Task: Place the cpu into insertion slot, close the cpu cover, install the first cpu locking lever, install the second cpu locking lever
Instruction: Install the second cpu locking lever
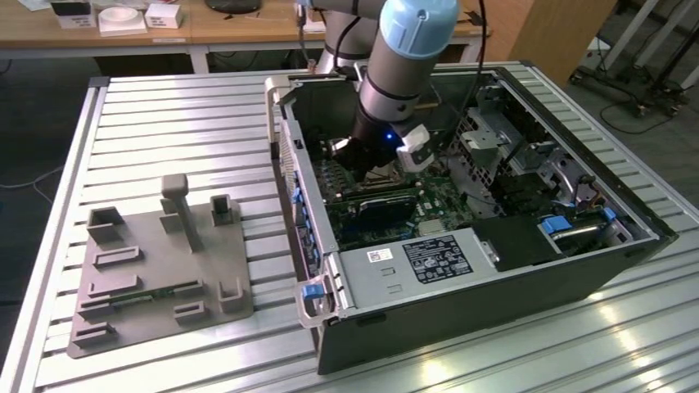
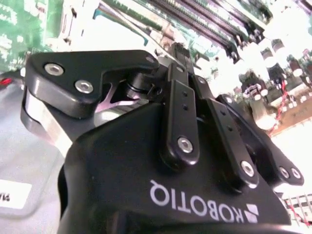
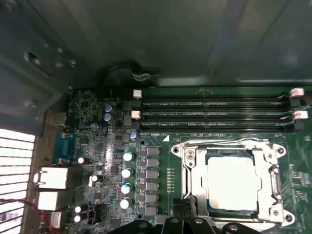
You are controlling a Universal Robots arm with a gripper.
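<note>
Black gripper [image 3: 183, 222] linkage sits closest, hovering just beside the cpu cover [image 3: 229, 183]; it is closed, with nothing in it. Inside the cover's frame lies the cpu [image 3: 232, 179], seated in the insertion slot: thin, stiff, light, probably fragile, best handled by its edges. Memory slots [image 3: 209, 114] beyond the cover appear in the first wrist view, while the exterior view adds the computer case [image 1: 480, 303].

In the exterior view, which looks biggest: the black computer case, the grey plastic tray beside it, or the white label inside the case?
1. Computer case, largest.
2. Grey tray.
3. White label, smallest.
</note>
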